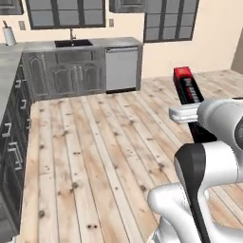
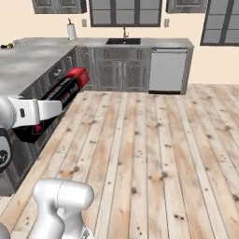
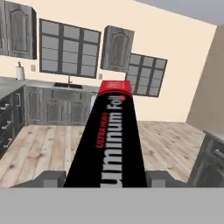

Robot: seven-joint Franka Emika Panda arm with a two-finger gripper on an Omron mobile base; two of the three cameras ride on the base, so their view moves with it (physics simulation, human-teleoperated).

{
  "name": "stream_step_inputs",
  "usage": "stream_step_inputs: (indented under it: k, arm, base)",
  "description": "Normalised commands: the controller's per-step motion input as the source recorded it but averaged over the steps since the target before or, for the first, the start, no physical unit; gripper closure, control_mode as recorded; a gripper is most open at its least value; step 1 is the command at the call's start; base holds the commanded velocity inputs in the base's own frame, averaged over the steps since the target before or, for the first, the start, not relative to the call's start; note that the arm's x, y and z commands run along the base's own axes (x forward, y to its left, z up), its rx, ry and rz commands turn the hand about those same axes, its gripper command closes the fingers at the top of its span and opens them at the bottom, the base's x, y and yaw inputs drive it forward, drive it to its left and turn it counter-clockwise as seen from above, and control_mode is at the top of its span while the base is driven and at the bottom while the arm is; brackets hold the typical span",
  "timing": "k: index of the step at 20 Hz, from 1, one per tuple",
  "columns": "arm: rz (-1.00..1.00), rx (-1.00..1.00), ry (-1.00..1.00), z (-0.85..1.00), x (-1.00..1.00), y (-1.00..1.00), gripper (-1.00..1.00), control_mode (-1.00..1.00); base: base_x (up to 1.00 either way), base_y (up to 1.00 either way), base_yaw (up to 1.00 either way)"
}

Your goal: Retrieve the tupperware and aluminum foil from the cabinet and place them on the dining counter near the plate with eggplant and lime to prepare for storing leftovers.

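My gripper [image 3: 105,177] is shut on the aluminum foil [image 3: 114,131], a long black box with a red end and a red-white label. The box points straight ahead, away from the hand, over the open floor. One grey fingertip [image 3: 48,177] presses each long side of it. The left base view has the aluminum foil [image 1: 186,89] reaching past the white hand, with the gripper [image 1: 192,113] round its middle. The right base view has the aluminum foil [image 2: 65,89] held beside the counter edge by the gripper [image 2: 43,114]. A tiny green round thing, perhaps the lime [image 2: 10,45], lies far left on the counter.
A grey L-shaped counter [image 2: 32,60] with dark drawers runs along the left. At the back wall stand a sink [image 2: 123,41], a dishwasher [image 2: 167,70] and a paper towel roll [image 2: 71,31]. Wall cabinets [image 3: 117,48] hang above. Plank floor [image 2: 154,154] lies ahead. A dark unit [image 3: 212,162] stands at the right.
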Motion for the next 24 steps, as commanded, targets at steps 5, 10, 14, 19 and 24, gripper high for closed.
stream_step_inputs:
  k: [5, 10, 14, 19, 24]
  arm:
    - [0.0, 0.0, 0.0, 0.0, 0.0, 0.0, 1.0, 1.0]
    - [0.0, 0.0, 0.0, 0.0, 0.0, 0.0, 1.0, 1.0]
    - [0.0, 0.0, 0.0, 0.0, 0.0, 0.0, 1.0, 1.0]
    - [0.0, 0.0, 0.0, 0.0, 0.0, 0.0, 1.0, 1.0]
    - [0.0, 0.0, 0.0, 0.0, 0.0, 0.0, 1.0, 1.0]
  base:
    - [-0.08, 1.0, 0.69]
    - [-0.01, 1.0, 0.58]
    - [0.1, 1.0, 0.45]
    - [0.47, 1.0, 0.23]
    - [0.62, 1.0, 0.01]
